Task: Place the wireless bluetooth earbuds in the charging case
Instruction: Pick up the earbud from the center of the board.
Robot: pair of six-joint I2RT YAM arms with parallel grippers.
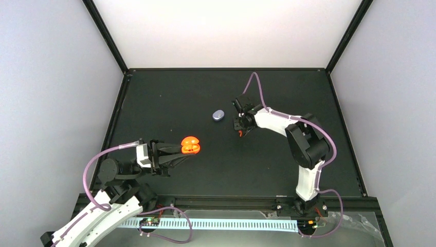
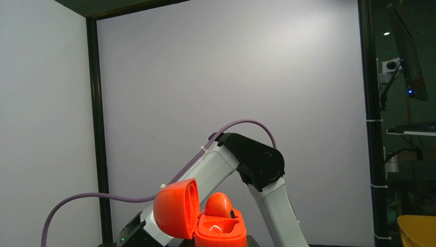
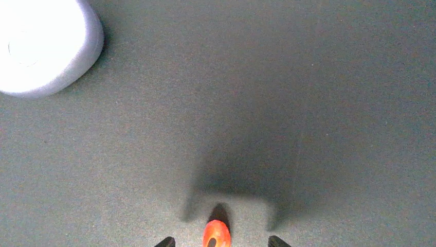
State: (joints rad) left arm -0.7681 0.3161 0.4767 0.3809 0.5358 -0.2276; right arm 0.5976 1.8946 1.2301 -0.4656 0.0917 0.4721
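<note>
One orange earbud (image 2: 218,205) sits in the base of the orange case (image 1: 190,146). The case's lid (image 2: 177,208) is swung open, to the left in the left wrist view. The case is left of the middle of the table (image 1: 288,92), gripped by the left jaws, which reach in from the left. Whether it touches the table I cannot tell.

A second earbud (image 3: 216,234), also orange, is right of the middle, between the tips of the right jaws. Those jaws stand open: in the right wrist view the fingertips (image 3: 168,241) show on either side of it, with a gap to each. From above it is a red speck at the near end of the right jaws. Whether it rests on the table I cannot tell.

A pale case (image 1: 219,115), closed, lies on the table just left of the right jaws and slightly farther back, well apart from the orange case. In the left wrist view the right arm (image 2: 257,164) rises behind the orange case.
</note>
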